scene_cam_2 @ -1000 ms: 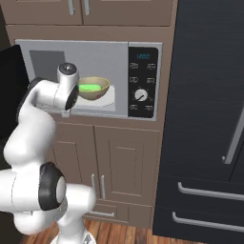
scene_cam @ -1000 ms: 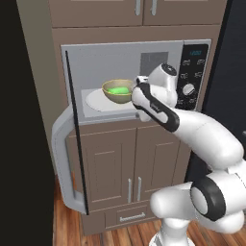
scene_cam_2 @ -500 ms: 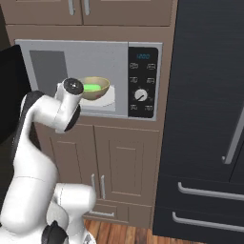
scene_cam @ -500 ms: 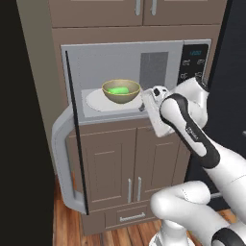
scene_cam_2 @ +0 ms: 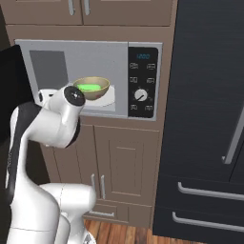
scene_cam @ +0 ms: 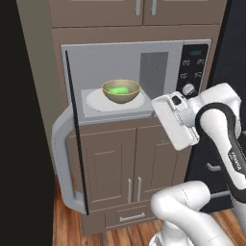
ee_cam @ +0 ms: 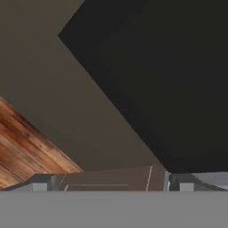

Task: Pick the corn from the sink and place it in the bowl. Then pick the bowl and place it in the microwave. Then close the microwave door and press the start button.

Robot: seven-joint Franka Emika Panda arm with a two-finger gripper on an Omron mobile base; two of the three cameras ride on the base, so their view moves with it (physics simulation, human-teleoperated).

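Arm drawn back from microwave (scene_cam: 192, 62), fingers (ee_cam: 42, 181) apart, empty, corn (scene_cam: 117, 90) half-hidden in bowl (scene_cam: 121, 96)

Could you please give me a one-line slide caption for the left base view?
Bowl holding the corn sits inside the microwave, its door swung open.

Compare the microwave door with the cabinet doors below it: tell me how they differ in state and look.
The microwave door stands swung wide open; the cabinet doors are shut. The microwave door is a plain black panel; the cabinet doors are brown panelled wood. The microwave door carries one long curved grey handle; the cabinet doors have short straight silver pulls. Both hinge vertically.
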